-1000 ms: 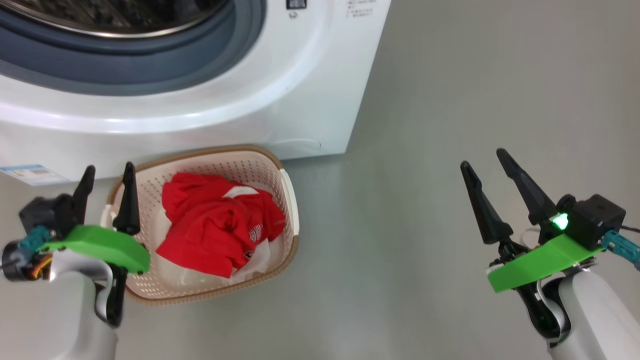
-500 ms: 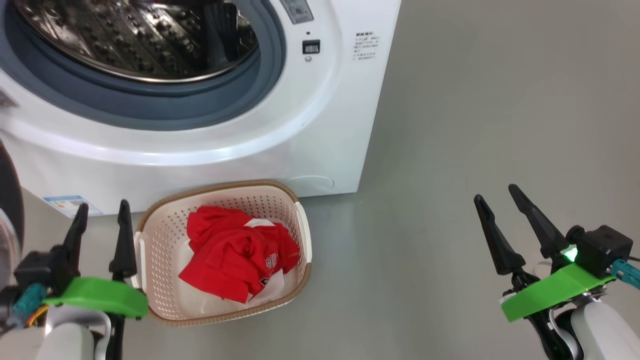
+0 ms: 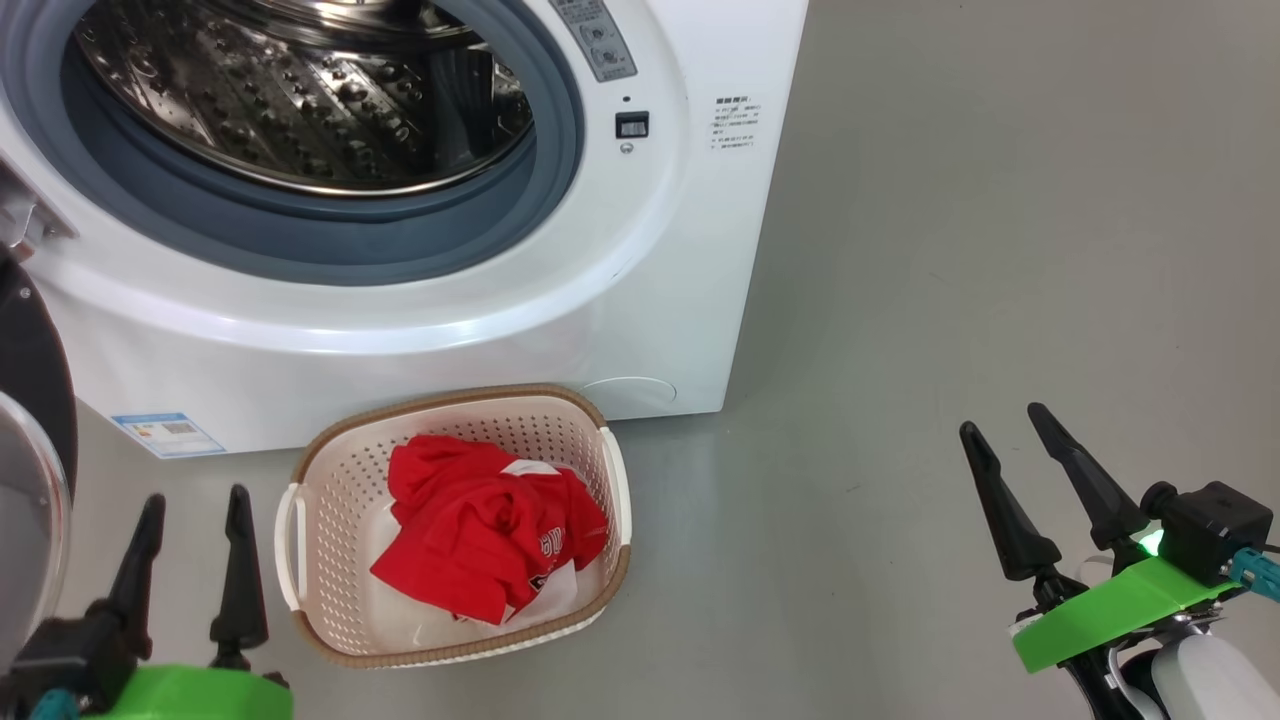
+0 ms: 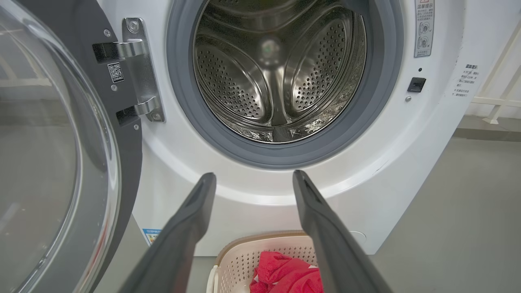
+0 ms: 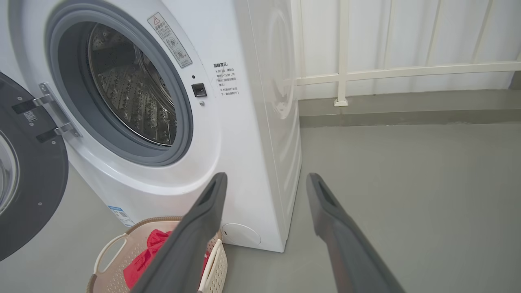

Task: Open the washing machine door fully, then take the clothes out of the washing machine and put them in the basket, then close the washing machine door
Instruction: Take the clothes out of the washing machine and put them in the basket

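Note:
The white washing machine (image 3: 650,260) (image 4: 407,171) (image 5: 244,134) stands with its steel drum bare. Its black-rimmed glass door (image 3: 30,420) (image 4: 53,154) (image 5: 28,179) hangs swung out to the left on its hinge. On the floor in front sits the cream basket (image 3: 325,520) (image 4: 240,260) (image 5: 110,252), and the red clothes (image 3: 480,525) (image 4: 285,274) (image 5: 142,260) lie bunched inside it. My left gripper (image 3: 195,495) (image 4: 252,175) hovers open, just left of the basket. Far off to the right, my right gripper (image 3: 1005,420) (image 5: 264,177) stays open over bare floor.
Grey floor (image 3: 950,250) stretches to the right of the machine. A white railing and a low kerb (image 5: 407,101) run along the back wall. A blue label sticker (image 3: 165,433) marks the machine's lower front.
The head view has tilted up, so more of the drum and the door edge show. Both grippers sit lower in that view and stay open. The clothes rest unmoved in the basket.

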{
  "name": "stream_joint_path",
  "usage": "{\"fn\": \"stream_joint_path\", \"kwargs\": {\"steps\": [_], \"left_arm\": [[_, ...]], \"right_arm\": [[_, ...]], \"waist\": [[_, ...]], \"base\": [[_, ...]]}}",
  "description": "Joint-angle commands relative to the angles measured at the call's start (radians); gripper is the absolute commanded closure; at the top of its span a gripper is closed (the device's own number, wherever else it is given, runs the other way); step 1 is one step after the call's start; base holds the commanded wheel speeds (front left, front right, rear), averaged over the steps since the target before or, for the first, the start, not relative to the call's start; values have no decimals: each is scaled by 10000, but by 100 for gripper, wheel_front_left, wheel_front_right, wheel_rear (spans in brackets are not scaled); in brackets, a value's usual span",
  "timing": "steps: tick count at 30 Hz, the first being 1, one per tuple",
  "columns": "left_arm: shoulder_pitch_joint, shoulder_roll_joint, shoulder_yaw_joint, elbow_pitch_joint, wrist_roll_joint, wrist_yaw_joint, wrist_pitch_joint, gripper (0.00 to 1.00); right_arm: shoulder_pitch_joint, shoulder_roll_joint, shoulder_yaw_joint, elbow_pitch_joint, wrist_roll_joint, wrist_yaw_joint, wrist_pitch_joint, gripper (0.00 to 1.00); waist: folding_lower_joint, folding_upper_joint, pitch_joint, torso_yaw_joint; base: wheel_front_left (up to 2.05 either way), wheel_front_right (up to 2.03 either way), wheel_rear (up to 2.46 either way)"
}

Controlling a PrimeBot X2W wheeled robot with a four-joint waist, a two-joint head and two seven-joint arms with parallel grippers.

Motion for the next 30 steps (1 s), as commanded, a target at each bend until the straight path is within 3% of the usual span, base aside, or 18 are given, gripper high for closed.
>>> {"fn": "stream_joint_path", "kwargs": {"steps": [1, 30], "left_arm": [[-28, 175, 382, -310, 86, -28, -122, 0], [343, 10, 452, -808, 104, -29, -122, 0]], "right_arm": [[81, -184, 134, -249, 65, 16, -48, 0], [95, -184, -3, -353, 14, 16, -48, 0]], "waist": [[0, -1, 4, -1], [0, -1, 8, 12]], "base": [[0, 0, 0], [0, 0, 0]]}}
